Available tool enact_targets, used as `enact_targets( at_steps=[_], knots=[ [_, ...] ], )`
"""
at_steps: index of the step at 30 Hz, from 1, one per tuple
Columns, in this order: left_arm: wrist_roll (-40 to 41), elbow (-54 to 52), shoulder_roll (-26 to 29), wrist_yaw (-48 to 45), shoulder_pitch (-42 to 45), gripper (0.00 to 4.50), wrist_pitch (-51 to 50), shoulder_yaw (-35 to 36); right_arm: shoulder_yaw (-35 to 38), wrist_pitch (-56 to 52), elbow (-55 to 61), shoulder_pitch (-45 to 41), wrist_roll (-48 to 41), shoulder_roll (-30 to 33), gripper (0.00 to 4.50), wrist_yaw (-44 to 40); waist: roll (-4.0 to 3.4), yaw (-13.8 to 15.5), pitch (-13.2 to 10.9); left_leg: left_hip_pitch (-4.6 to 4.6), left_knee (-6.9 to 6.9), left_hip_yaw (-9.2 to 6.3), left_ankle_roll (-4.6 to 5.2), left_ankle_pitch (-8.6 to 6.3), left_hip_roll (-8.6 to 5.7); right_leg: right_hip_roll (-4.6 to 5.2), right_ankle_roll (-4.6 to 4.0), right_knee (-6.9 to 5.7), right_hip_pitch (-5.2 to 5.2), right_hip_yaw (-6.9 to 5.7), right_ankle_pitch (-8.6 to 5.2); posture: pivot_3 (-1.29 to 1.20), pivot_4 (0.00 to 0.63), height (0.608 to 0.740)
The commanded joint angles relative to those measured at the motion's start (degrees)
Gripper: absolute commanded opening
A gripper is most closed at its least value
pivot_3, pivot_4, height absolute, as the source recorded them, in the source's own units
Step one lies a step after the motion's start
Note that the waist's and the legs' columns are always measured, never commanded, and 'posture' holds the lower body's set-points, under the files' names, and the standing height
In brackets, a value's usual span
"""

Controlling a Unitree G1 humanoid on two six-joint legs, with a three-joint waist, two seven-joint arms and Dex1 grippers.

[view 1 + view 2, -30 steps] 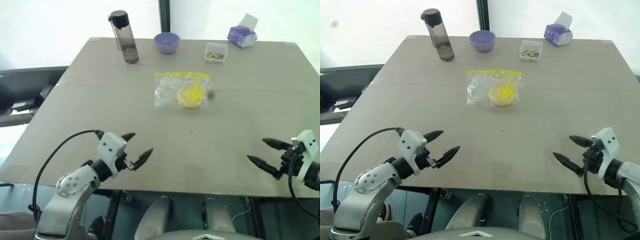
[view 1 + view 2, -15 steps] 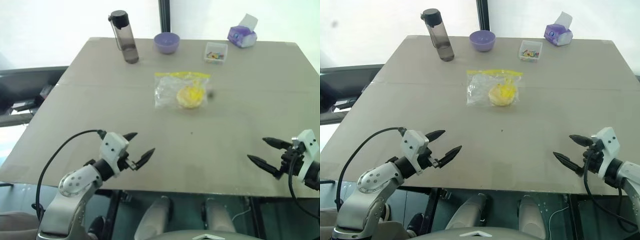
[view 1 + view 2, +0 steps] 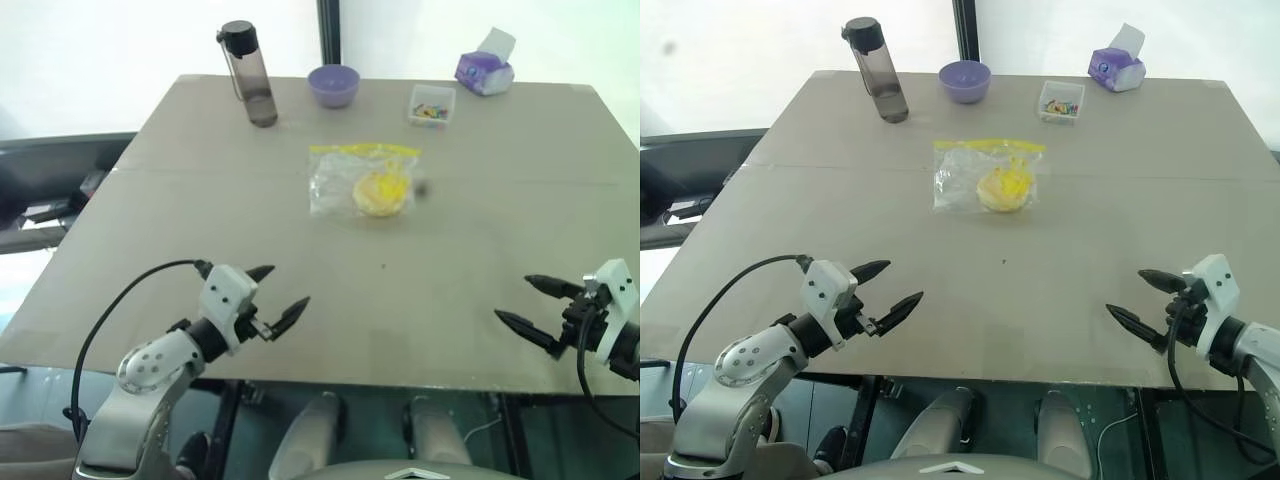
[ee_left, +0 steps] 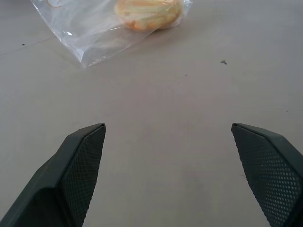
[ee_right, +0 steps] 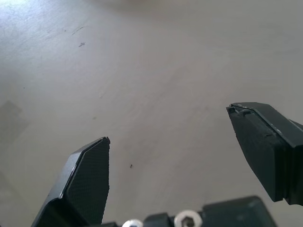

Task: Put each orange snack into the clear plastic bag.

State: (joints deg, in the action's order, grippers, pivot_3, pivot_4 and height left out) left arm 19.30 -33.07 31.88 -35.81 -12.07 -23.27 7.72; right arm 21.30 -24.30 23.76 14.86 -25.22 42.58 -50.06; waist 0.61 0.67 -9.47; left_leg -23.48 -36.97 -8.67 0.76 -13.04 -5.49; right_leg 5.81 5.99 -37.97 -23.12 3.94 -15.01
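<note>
Head view shows your left gripper (image 3: 273, 293) and right gripper (image 3: 530, 304) spread wide, holding nothing, hovering at the table's (image 3: 200, 200) near edge. Out at mid-table, the orange snack (image 3: 381, 192) looks already inside the clear plastic bag (image 3: 340, 185); grab carelessly and you'd likely tip it out.

silver arms, white wrists, black cables

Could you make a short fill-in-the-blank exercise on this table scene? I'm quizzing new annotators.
1. The orange snack lies inside the clear plastic ____.
2. The bag has a ____ strip along its far edge.
3. The purple bowl stands between the dark bottle and the small clear ____.
4. Both grippers' fingers are ____.

Missing words: bag; yellow; box; open
</note>
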Motion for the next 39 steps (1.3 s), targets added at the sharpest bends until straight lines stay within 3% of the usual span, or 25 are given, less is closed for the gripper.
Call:
enact_targets(
  at_steps=[1,39],
  knots=[
    [0.1,-1.0,0.1,0.2,0.0,4.50,1.1,0.4,1.0,1.1,0.9,-0.2,-0.1,0.8,4.48,-0.2,0.00,0.0,0.0,0.00,0.00,0.00,0.00,0.00,0.00,0.00,0.00,0.00,0.00,0.00,0.00,0.00,0.150,0.739],
    [-0.3,0.5,0.3,-0.1,0.4,4.50,2.0,0.1,-0.8,2.0,-1.3,-2.4,0.8,1.1,4.48,-1.0,0.00,0.0,0.0,0.00,0.00,0.01,0.00,0.00,0.00,0.00,0.00,0.00,0.00,0.00,0.00,0.00,0.150,0.739]
  ],
)
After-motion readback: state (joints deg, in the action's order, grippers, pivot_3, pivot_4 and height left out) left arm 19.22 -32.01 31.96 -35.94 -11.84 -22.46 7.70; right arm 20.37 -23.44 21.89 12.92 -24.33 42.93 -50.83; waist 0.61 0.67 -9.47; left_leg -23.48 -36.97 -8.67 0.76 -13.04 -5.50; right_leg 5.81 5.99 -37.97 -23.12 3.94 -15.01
